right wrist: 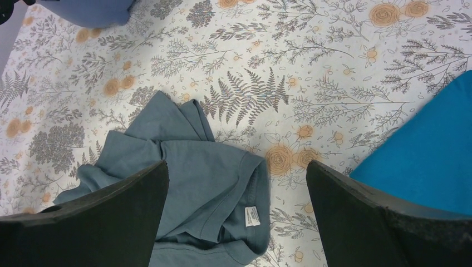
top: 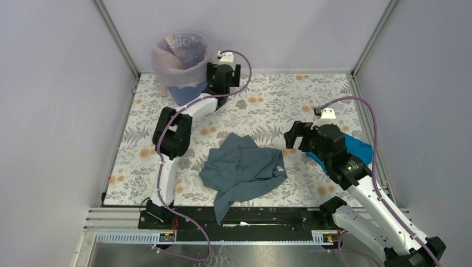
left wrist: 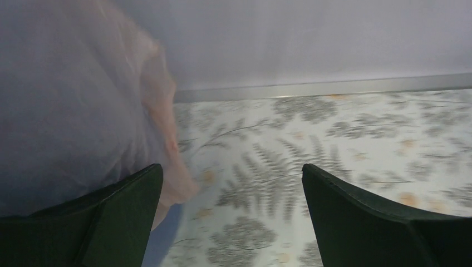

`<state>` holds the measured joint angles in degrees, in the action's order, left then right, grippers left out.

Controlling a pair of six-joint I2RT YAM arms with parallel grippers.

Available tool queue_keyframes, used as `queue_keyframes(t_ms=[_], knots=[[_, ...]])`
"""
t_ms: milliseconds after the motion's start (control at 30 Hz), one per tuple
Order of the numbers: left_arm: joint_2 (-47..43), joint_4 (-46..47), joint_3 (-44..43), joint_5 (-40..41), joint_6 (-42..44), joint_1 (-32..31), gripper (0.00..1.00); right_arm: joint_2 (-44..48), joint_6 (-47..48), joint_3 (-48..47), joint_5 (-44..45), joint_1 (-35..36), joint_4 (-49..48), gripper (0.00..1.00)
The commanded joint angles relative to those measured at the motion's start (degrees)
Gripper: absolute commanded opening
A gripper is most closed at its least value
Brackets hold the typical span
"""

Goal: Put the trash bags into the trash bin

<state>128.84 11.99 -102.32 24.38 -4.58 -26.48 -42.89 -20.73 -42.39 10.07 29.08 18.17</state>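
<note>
Left gripper (left wrist: 231, 169): wide apart, empty, arm outstretched, at 3 o'clock of trash bin (top: 183, 93). Right gripper (right wrist: 236, 169): apart, empty, above grey-blue shirt (right wrist: 200, 183).

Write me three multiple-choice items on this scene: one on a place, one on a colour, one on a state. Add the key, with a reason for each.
1. Where on the table does the trash bin stand?
A. at the centre
B. in the near right corner
C. in the far left corner

2. What colour is the cloth at the table's right edge?
A. turquoise blue
B. red
C. yellow

3. How is the trash bag placed?
A. flat on the table
B. draped over the bin's rim
C. held in the right fingers

Key:
1 C: the top view shows it far back on the left.
2 A: bright turquoise shows in the top and right wrist views.
3 B: the pink film hangs over the rim and down the sides.
</note>
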Motion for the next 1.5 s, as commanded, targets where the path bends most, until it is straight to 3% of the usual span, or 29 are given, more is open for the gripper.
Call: queue_keyframes(t_ms=[0, 67, 200, 300, 467, 600, 700, 867, 1000, 1167, 1467], knots=[[-5.8, 5.1, 4.6, 8.5, 6.7, 4.1, 0.99, 0.5, -0.2, -0.9, 0.2, -0.3, -0.9, 1.00], [-7.0, 5.0, 5.7, 5.8, 7.7, 5.6, 0.99, 0.3, -1.1, -1.0, -1.2, -0.3, -1.5, 1.00], [-6.2, -1.2, 1.5, 8.9, 11.3, 6.0, 0.99, 0.6, -1.9, -1.5, -2.7, -0.3, -1.9, 1.00], [-9.4, -2.8, 3.2, -1.2, 11.1, 3.5, 0.99, 1.2, -2.1, -1.2, -2.3, -0.3, -1.9, 1.00], [-16.5, -11.2, 6.0, -20.5, -4.5, -0.2, 0.99, 2.1, -2.1, -4.1, -1.0, -0.3, 1.7, 1.00], [-25.6, -8.0, 12.3, -32.8, -17.1, -2.5, 0.99, 4.1, -0.8, -9.0, -0.5, -0.3, 6.9, 1.00], [-31.8, -10.4, 11.0, -33.5, -19.9, -2.8, 0.99, 3.6, 1.4, -15.2, -0.2, -0.3, 13.7, 1.00], [-44.2, -20.5, 6.4, -33.4, -14.1, -2.7, 0.99, 2.3, 5.0, -28.5, 1.0, -0.3, 24.4, 1.00], [-56.5, -21.2, 12.7, -34.3, -7.1, -2.7, 0.99, 4.0, 6.9, -36.3, 0.1, -0.3, 25.5, 1.00], [-70.3, -22.0, 19.8, -27.5, -2.6, -2.7, 0.99, 2.8, 7.0, -44.0, 0.8, -0.3, 26.4, 1.00], [-81.1, -21.1, 19.8, -27.3, 0.7, -2.7, 0.99, -1.0, 8.9, -55.2, -1.4, -0.3, 28.3, 1.00]])
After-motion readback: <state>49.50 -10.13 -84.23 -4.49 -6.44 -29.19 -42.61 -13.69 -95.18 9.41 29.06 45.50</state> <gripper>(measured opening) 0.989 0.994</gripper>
